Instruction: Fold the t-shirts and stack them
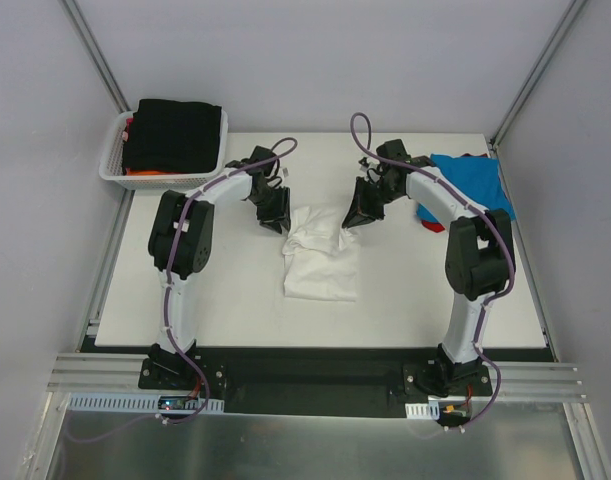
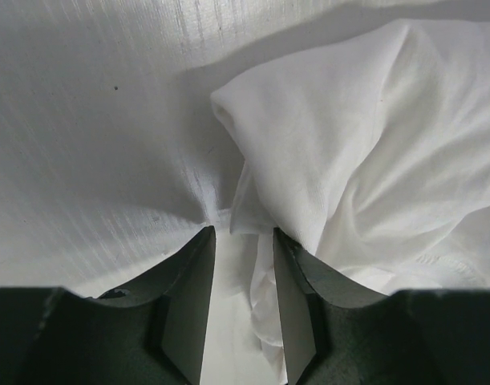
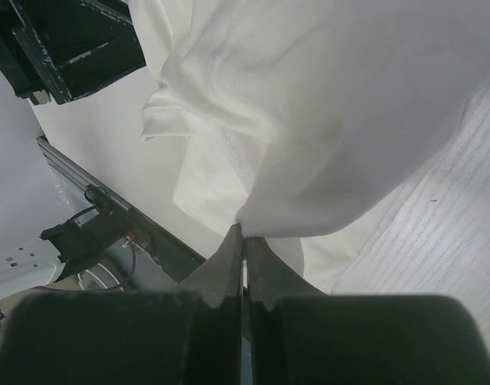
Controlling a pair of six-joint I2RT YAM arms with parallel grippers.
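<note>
One crumpled white t-shirt (image 1: 322,265), right gripper (image 3: 243,234) clamped on its edge, left gripper (image 2: 243,235) with jaws apart astride a fold, one blue t-shirt (image 1: 473,180) far right

Above your right claw (image 3: 243,233), the white t-shirt (image 3: 325,120) is soft matt cloth; beside it, the table (image 3: 445,233) looks finely grained.

Bright, even overhead light, soft faint shadows on the white tabletop (image 1: 435,290), crumpled white cotton t-shirt (image 2: 373,144) nearly overexposed with grey shaded folds, left pincer (image 2: 243,241) dark, slightly blurred up close.
</note>
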